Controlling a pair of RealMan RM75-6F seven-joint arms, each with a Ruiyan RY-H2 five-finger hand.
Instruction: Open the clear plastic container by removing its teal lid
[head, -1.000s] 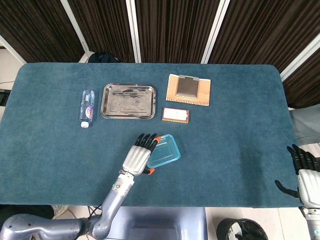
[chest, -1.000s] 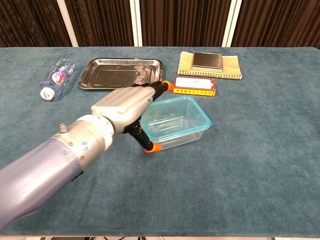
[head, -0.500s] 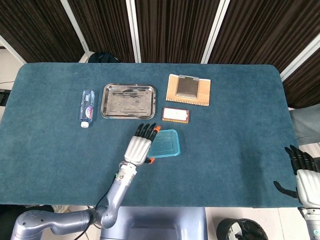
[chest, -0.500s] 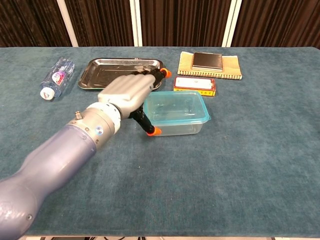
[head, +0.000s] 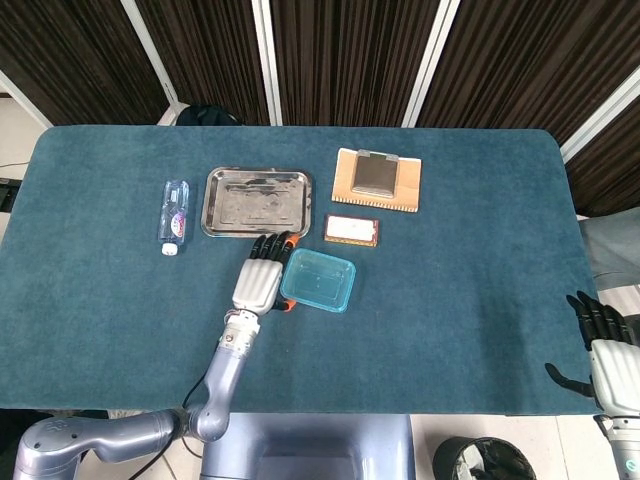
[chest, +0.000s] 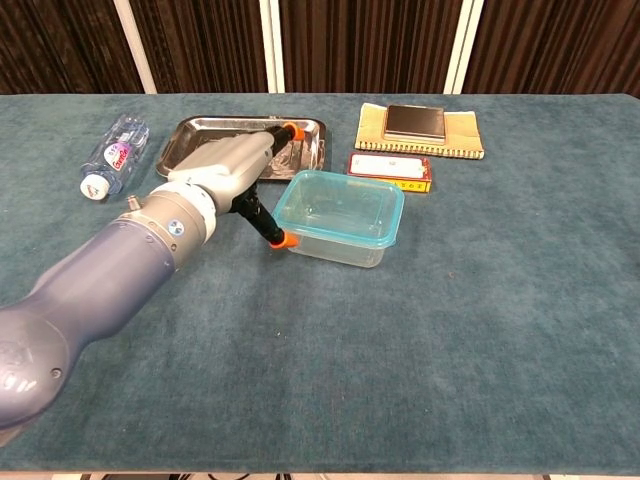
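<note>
Big teal-cloth-covered bench (head: 120, 330) in front of dark pleated curtains with white posts. Rectangular steel tray (head: 257, 202), tan notebook with a dark pad on it (head: 377, 179), small plastic water bottle (head: 174, 216) along the far side. Clear plastic container with teal lid (chest: 340, 215) sitting mid-bench, lid apparently on, so not open yet, though already shifted and turned. Left robot hand (chest: 228, 172) pressed against its left side, fingers straight, gripping nothing. Right robot hand (head: 612, 350) idle off the bench edge, fingers spread, holding nothing.
</note>
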